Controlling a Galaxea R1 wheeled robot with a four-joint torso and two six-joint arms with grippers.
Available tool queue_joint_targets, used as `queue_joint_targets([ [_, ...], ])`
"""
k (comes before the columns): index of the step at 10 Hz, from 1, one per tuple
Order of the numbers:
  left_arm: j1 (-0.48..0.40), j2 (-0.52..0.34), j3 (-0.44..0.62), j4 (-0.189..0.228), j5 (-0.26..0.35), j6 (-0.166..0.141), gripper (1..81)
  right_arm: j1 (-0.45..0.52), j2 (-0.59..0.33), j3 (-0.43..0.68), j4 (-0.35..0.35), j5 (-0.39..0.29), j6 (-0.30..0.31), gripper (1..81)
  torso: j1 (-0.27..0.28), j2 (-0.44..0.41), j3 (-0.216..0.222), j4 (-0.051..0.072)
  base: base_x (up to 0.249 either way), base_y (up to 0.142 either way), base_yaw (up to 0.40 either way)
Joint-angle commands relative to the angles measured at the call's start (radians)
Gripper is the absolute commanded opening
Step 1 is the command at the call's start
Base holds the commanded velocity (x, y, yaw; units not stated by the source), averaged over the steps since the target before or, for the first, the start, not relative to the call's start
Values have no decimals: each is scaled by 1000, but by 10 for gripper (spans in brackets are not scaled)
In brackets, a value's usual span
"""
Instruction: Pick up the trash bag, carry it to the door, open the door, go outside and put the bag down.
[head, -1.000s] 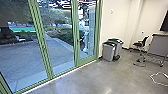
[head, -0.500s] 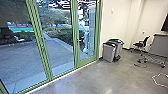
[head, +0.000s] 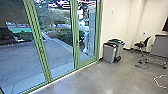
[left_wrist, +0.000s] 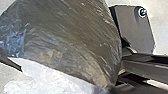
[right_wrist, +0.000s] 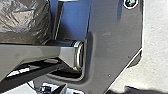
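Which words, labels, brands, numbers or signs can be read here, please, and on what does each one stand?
No text can be read in these pictures.
Trash bag: no readable mark.
Grey bin: no readable mark.
Fitting on the wall: too small to tell.
Pink shapes high in the glass: no letters made out.

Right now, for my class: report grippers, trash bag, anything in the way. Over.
Grip unconfirmed, both sides. Dark trash bag close to left wrist camera. Green-framed glass door looks shut, barring the way out; gray bin near it, by the wall.
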Motion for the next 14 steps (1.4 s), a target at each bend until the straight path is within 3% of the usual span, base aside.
queue_joint_targets([
  [1, -49, 4, 4, 8, 63, 9, 10, 42, 5, 3, 1, -55, 0, 811, 0, 0, 0, 0, 126, 0, 0],
  [10, -49, 4, 4, 8, 63, 7, 10, 42, 5, 3, -2, -52, 0, 811, 0, 0, 0, 0, 137, -66, 0],
  [14, -47, 4, 4, 8, 63, 7, 10, 44, 5, 3, -3, -52, 0, 811, 0, 0, 0, 0, 159, 0, 0],
])
